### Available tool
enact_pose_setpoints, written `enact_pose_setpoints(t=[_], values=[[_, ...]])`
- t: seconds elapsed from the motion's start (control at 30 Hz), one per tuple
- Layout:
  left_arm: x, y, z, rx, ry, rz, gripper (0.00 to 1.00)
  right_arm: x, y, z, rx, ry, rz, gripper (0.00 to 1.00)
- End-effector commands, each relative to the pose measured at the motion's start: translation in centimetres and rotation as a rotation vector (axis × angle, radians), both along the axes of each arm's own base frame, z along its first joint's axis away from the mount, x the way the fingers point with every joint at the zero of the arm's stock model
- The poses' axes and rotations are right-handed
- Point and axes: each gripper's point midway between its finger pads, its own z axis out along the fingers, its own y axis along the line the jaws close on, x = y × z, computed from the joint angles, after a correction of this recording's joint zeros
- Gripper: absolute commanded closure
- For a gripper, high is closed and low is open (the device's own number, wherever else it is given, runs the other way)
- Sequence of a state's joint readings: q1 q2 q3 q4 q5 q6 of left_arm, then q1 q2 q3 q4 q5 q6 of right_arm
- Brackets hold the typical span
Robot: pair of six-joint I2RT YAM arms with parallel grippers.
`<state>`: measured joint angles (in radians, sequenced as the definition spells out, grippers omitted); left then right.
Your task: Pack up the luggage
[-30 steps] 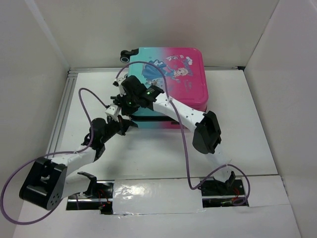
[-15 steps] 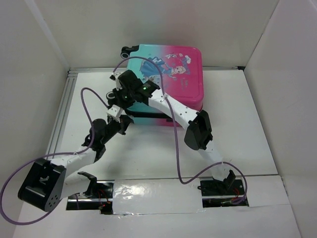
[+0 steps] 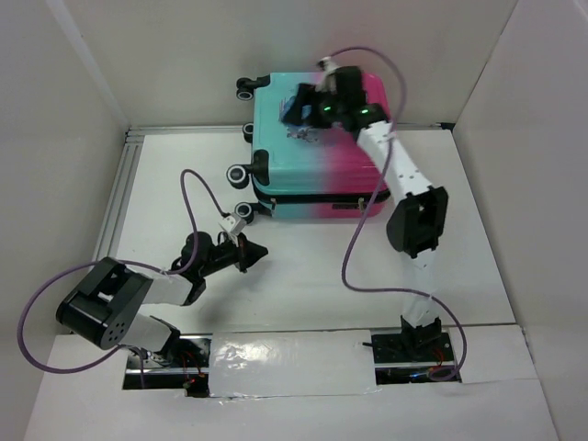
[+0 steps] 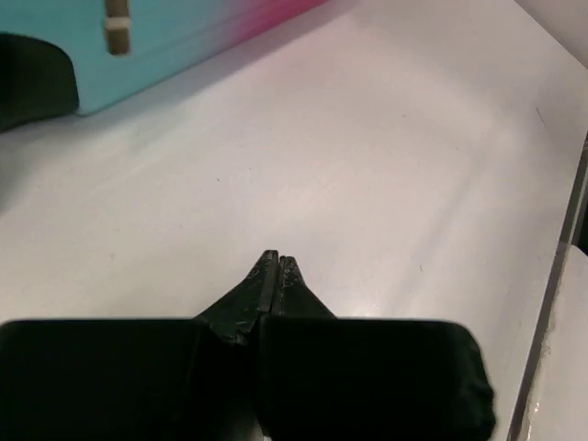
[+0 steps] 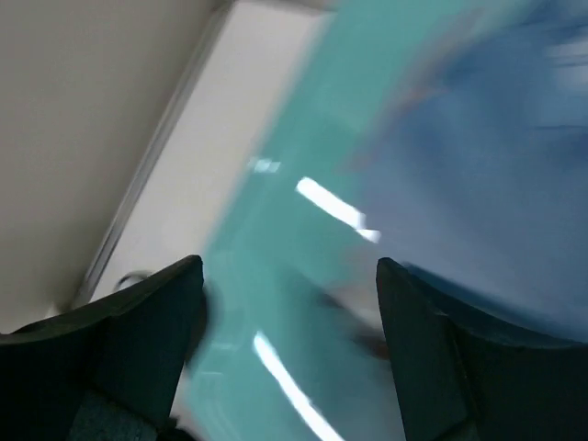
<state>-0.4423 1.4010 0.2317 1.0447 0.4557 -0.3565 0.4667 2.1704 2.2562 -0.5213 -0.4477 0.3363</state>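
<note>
The luggage (image 3: 322,156) lies flat and shut at the back of the table, teal on the left and pink on the right, with black wheels (image 3: 241,175) along its left end. My right gripper (image 3: 301,108) hovers open over its top, and nothing is between the fingers. In the right wrist view the blurred teal shell (image 5: 303,303) fills the gap of the right gripper (image 5: 289,276). My left gripper (image 3: 253,250) is shut and empty, low over the table in front of the luggage. The left wrist view shows the left gripper (image 4: 277,262) pinched together, with the luggage's teal edge (image 4: 156,37) ahead.
White walls close in the table on the left, back and right. A metal rail (image 3: 124,184) runs along the left edge. Purple cables (image 3: 197,188) loop from both arms. A taped strip (image 3: 294,354) crosses the near edge between the arm bases.
My right gripper has opened and swung up and right, from the luggage's left front corner to over its top. The left arm pulled back toward the near side. The luggage shifted slightly right.
</note>
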Motion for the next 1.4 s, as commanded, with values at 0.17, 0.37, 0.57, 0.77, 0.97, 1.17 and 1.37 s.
enact_pose_setpoints(t=[0.17, 0.37, 0.57, 0.77, 0.97, 1.17, 1.37], values=[[0.9, -1.3, 2.7, -0.050, -0.081, -0.057, 1.00, 5.2, -15.5, 7.9, 0.038, -0.122, -0.339, 0.15], [2.9, -0.8, 4.1, -0.050, -0.093, 0.037, 1.00, 3.3, -25.3, 6.4, -0.155, -0.143, -0.586, 0.11], [7.0, -0.3, 6.8, 0.007, -0.134, 0.176, 0.42, 0.5, -32.7, 2.2, -0.256, -0.110, -0.790, 0.05], [9.8, -0.8, 8.1, -0.006, -0.137, 0.289, 0.38, 0.0, -35.5, 0.6, -0.160, -0.085, -0.816, 0.03], [12.8, -2.2, 6.7, 0.035, -0.083, 0.299, 0.44, 0.7, -34.0, -1.3, -0.118, -0.033, -0.743, 0.03], [13.4, -2.7, 4.6, 0.036, 0.021, 0.351, 0.47, 0.8, -33.8, -1.3, -0.110, -0.041, -0.734, 0.03], [13.5, -3.8, 3.3, 0.083, 0.067, 0.347, 0.48, 1.3, -33.7, -2.2, -0.111, -0.022, -0.724, 0.03]])
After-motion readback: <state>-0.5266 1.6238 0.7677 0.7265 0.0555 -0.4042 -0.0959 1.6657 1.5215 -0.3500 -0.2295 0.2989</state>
